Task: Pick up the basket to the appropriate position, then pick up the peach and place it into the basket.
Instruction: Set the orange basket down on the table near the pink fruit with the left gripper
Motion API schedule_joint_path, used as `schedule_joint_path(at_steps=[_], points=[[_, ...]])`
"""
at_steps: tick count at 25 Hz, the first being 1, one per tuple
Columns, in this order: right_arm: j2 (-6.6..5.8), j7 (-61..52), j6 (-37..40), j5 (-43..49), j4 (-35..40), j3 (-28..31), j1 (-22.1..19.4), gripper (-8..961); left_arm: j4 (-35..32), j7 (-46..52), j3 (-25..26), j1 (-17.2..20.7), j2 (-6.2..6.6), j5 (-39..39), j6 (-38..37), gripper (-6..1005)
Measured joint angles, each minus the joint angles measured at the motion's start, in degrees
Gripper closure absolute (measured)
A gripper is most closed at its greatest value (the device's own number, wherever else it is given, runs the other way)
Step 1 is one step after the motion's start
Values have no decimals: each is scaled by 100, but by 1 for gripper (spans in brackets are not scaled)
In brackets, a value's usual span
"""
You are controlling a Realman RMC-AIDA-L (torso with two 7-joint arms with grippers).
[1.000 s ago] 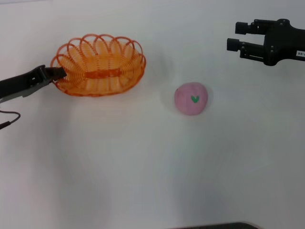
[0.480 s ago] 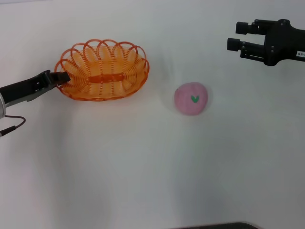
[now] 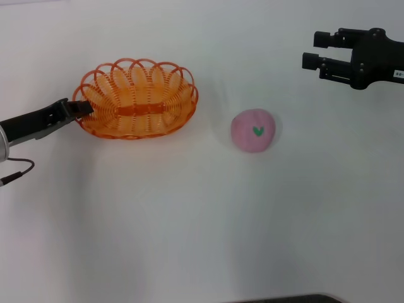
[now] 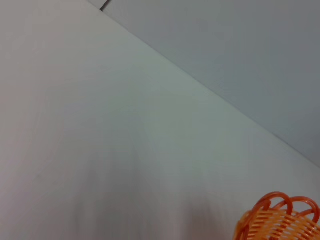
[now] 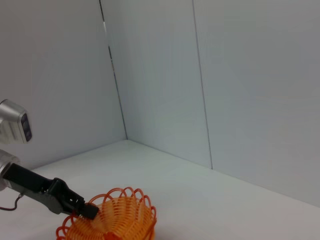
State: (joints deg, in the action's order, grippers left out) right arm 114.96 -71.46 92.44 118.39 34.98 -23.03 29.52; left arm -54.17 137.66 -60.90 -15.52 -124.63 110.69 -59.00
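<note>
White tabletop (image 3: 189,221): my left claw (image 3: 81,108) grips the basket (image 3: 136,98) rim at its left end; peach (image 3: 253,130) lies right. I set it level and still hold it.

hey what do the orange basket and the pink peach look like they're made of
The basket: thin looped wire, probably plastic-coated metal or moulded plastic, with a smooth glossy orange finish; you can see the table through its open loops. The peach: apparently a soft matte toy, maybe foam or clay, uniformly pink, no shine, with a green heart mark.
</note>
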Motion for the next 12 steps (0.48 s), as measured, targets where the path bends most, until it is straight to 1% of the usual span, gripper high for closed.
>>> schedule_joint_path(at_steps=[7, 12], points=[[0, 7, -33, 0, 0, 0, 2, 385, -233, 114, -61, 145, 0, 41, -145, 881], [0, 13, -44, 0, -6, 0, 22, 385, -271, 433, -9, 141, 0, 329, -404, 840]])
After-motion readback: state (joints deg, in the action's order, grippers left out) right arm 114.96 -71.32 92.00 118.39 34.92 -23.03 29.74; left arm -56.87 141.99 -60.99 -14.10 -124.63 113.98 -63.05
